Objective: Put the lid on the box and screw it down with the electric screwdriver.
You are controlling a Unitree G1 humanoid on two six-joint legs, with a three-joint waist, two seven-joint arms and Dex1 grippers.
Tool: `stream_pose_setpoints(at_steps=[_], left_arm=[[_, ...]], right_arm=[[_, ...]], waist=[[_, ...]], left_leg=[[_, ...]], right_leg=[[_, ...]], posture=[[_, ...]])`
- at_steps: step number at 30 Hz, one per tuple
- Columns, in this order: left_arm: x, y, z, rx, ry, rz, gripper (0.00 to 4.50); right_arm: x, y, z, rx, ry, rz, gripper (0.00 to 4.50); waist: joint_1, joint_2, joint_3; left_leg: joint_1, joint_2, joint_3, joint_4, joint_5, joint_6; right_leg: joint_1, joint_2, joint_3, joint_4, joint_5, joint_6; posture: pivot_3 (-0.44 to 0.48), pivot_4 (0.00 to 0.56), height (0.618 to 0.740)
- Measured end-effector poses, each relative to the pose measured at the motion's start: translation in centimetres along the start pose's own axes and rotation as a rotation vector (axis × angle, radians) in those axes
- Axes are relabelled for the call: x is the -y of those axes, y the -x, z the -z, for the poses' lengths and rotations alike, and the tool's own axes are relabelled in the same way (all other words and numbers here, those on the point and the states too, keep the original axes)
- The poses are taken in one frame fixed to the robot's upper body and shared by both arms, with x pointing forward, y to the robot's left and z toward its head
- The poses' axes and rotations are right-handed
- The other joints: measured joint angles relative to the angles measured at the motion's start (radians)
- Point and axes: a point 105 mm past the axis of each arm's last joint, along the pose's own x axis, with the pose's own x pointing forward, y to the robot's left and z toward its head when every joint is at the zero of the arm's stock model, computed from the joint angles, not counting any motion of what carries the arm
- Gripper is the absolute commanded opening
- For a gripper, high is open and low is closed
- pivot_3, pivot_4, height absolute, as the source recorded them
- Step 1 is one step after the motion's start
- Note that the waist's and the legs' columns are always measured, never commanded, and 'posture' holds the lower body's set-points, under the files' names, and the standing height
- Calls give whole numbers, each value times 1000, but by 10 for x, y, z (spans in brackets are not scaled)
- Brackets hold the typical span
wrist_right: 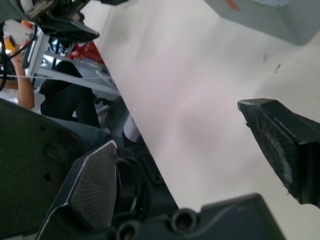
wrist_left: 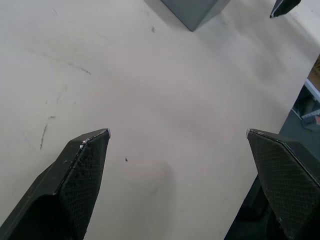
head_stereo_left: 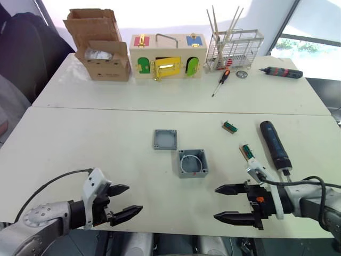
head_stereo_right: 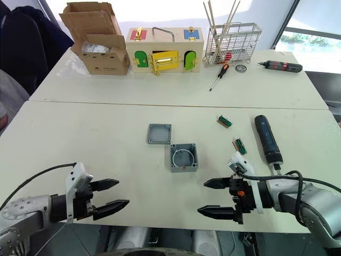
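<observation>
Left eye view: lid [head_stereo_left: 165,139] lies flat on the tabletop [head_stereo_left: 80,138], off the box [head_stereo_left: 192,162], just beside its far-left corner. Box sits open, round hollow up. Electric screwdriver [head_stereo_left: 274,143] lies right of the box, well apart from it, bit end toward the near edge. Left claw [head_stereo_left: 123,202] and right claw [head_stereo_left: 229,203] hover at the near edge, both released, nothing held. Judgement: no step begun; first move is to pick up the lid, probably with the left claw, which must travel far and right to it.

Right eye view: two small green parts [head_stereo_right: 224,121] lie between box and screwdriver; these could be knocked on the way to the driver. Open tabletop lies between the claws and the box.

Left wrist view: fingers [wrist_left: 80,165] spread wide over bare tabletop; box corner [wrist_left: 192,11] ahead.

Right wrist view: fingers [wrist_right: 95,182] apart, straddling the near tabletop edge; little margin there.
</observation>
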Motion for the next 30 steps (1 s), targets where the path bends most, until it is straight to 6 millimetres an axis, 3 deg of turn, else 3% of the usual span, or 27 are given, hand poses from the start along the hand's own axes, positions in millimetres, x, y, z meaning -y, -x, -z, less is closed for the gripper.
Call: stream_pose_setpoints(at_steps=[6, 20, 27, 30], left_arm=[[-2, 0, -3, 6, -13, -15, 4500], [-6, -1, -4, 8, -26, -41, 4500], [-26, 5, -7, -51, -72, -99, 4500], [-49, 13, -33, -8, -128, -163, 4500]], right_arm=[[15, -4, 7, -28, 44, 82, 4476], [13, -6, 2, 8, 41, 66, 4476], [20, -2, -2, -7, 11, 107, 4476], [24, 2, -10, 15, 32, 128, 4476]], waist=[[-1, 0, 0], [0, 0, 0], [0, 0, 0], [2, 0, 0]], left_leg=[[0, 0, 0, 0, 0, -1], [0, 0, 0, 0, 0, 0], [0, 0, 0, 0, 0, 0], [-1, 0, 0, 0, 0, 0]], right_leg=[[0, 0, 0, 0, 0, 0], [0, 0, 0, 0, 0, 0], [-1, 0, 0, 0, 0, 0], [-1, 0, -1, 1, 0, 0]], posture=[[0, 150, 735], [0, 150, 735], [0, 150, 735], [0, 150, 735]])
